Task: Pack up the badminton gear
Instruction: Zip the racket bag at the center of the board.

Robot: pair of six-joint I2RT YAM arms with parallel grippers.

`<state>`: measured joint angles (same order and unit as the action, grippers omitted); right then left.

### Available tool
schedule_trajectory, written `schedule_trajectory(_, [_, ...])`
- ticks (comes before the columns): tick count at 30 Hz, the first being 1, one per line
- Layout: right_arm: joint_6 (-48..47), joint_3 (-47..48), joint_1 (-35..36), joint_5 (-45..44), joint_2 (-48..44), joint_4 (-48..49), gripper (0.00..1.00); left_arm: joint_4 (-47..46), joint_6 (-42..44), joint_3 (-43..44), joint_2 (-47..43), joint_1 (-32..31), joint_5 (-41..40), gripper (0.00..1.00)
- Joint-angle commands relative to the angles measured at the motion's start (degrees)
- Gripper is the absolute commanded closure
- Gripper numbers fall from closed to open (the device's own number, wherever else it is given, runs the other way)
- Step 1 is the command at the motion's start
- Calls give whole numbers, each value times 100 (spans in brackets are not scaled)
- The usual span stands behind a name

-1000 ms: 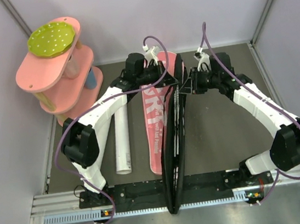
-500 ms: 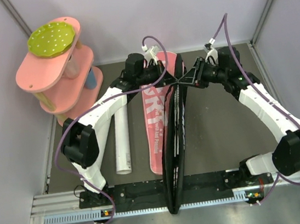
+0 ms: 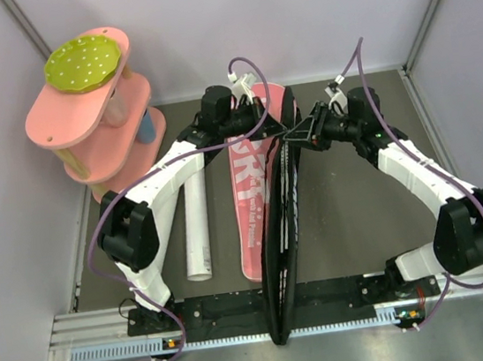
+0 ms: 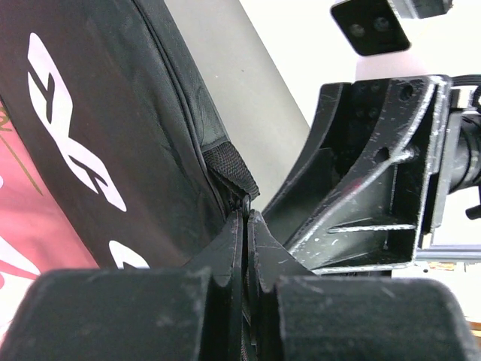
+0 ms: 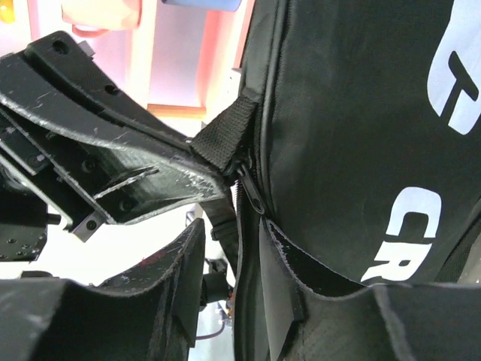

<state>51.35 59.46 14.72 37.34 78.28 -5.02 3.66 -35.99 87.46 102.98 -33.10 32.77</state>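
Moved since half a second ago: the right gripper (image 3: 300,132) has turned, its fingertips staying close to the bag's raised edge. The left arm, bag and tube lie as before.

Racket bag (image 3: 278,238): at the centre of the top view, held up. A separate pink piece lies flat on the dark counter (image 3: 352,210). The black bag stands on edge, running from the middle of the frame down past the arm bases at the bottom. The fabric is matt and woven, with white block lettering, a corded seam and a zip along the rim.

Left gripper (image 4: 245,219): the fingers are pressed together, pinching the bag's rim just under a ribbed black webbing tab (image 4: 231,169). The finger bodies are scuffed black plastic.

Right gripper, own wrist view: the fingers stand narrowly apart, with a dark zip pull (image 5: 251,194) hanging at their mouth, just below the same tab. Whether they bear on it cannot be told.

The two grippers meet almost tip to tip at the bag's upper end.

White tube (image 3: 196,231): a long, smooth cylinder lying flat on the counter left of the bag, its upper end hidden under the left arm.

Pink tiered shelf (image 3: 82,121): at the upper left, made of rounded boards, with a green dotted disc (image 3: 82,62) on its top tier.
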Motion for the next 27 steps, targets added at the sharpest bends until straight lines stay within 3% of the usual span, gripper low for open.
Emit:
schedule_trajectory(1, [191,-75,-57,177,144,747,64,-313,-22,-27,-366,-21,141,100])
schedule_trajectory(19, [-2,-110,-347,775,416,1591,59,-313,-145,-62,-305,-12,273,100])
schedule_trajectory(27, [-20,-189,-373,853,469,1750,62,-322,-119,-98,-340,-12,265,100])
